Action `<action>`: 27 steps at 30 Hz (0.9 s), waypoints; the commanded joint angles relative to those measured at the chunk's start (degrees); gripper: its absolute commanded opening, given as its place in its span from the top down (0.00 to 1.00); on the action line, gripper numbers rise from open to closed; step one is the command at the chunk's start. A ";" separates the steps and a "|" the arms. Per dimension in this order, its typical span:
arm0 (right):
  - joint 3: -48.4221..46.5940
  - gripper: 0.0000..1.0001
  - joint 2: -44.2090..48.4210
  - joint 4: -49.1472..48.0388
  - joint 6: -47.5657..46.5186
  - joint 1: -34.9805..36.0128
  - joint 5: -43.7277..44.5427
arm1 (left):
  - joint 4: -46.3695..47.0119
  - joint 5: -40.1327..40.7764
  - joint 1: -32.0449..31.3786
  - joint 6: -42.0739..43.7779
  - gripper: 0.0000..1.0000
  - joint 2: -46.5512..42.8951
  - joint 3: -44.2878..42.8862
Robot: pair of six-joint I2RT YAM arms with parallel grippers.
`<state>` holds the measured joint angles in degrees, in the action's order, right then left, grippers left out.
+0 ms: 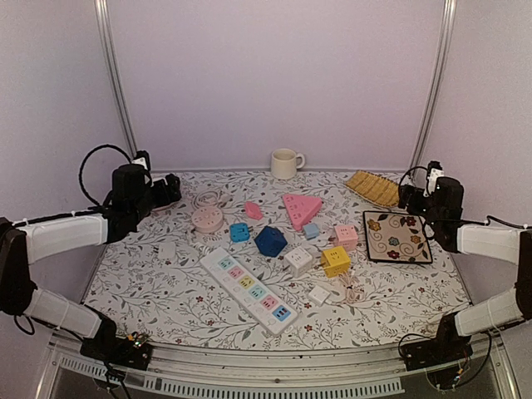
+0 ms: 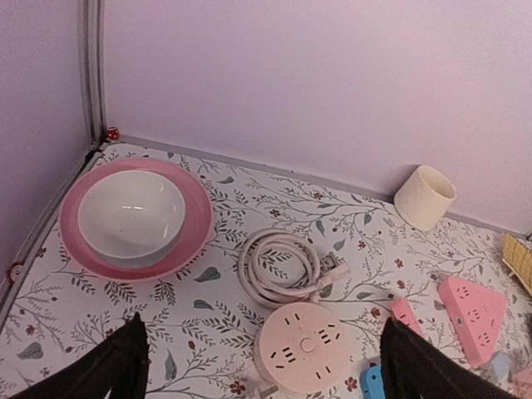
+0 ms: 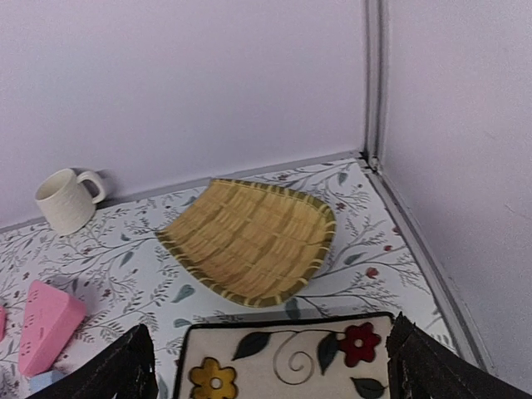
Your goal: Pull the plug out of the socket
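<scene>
Top external | step: reach not begun | left claw (image 1: 170,189) released, far left | right claw (image 1: 405,196) released, far right | white plug (image 1: 319,293) touching yellow socket cube (image 1: 336,260), centre-right; seating unclear | next: probably steady cube, pinch plug, pull straight out

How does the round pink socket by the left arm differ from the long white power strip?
The round pink socket is a plain one-colour disc; the long white power strip is a bar with a row of differently coloured outlet panels. The socket lies back left beside a coiled pale cable; the strip lies diagonally mid-table. Both lie flat, face up, no plug visible in either.
</scene>
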<state>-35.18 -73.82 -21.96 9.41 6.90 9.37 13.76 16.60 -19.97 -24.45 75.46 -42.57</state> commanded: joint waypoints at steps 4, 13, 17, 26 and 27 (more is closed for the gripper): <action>12.43 0.01 -3.05 -24.83 -4.26 -3.29 4.79 | 3.09 13.58 0.64 6.79 0.03 -2.25 4.23; 24.13 0.01 -10.36 -53.16 -11.93 -4.63 -3.70 | 7.04 21.97 4.65 7.00 0.03 -7.23 12.54; 24.32 0.01 -13.30 -56.32 -12.60 -4.66 -4.50 | 15.66 23.71 6.87 10.19 0.03 -8.01 17.91; 22.83 0.01 -13.87 -54.48 -11.24 -5.29 -2.91 | 43.19 23.45 11.75 18.61 0.03 3.50 25.33; 22.73 0.01 -13.95 -54.40 -11.18 -5.20 -2.80 | 46.54 22.87 12.05 20.15 0.03 5.37 25.34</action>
<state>-11.42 -87.33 -74.56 -2.24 1.96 5.65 43.86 39.68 -9.21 -9.50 75.29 -18.04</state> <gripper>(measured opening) 0.989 0.973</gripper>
